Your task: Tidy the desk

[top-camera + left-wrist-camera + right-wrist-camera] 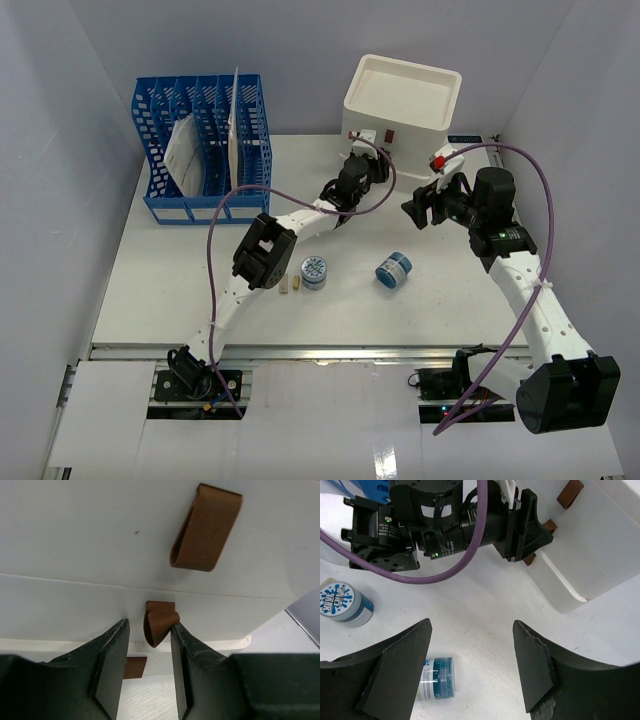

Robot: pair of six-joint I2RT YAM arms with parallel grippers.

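Note:
The white desk (200, 290) carries a white drawer box (400, 95) at the back. My left gripper (362, 160) is pressed up to the box's front. In the left wrist view its jaws (148, 625) stand open around a brown pull tab (159, 622) on the middle drawer; the tab touches the right finger (180, 650), with a gap on the left side. Another tab (206, 527) sits above. My right gripper (415, 208) hovers over the desk in front of the box, wide open and empty (471, 624). A blue jar (435, 677) lies on its side below it.
A blue file rack (200, 140) with papers stands at the back left. A second blue jar (314, 272) stands upright mid-desk beside two small tan pieces (289, 285). The lying jar (394, 269) is to its right. A metal rail (320, 350) runs along the near edge.

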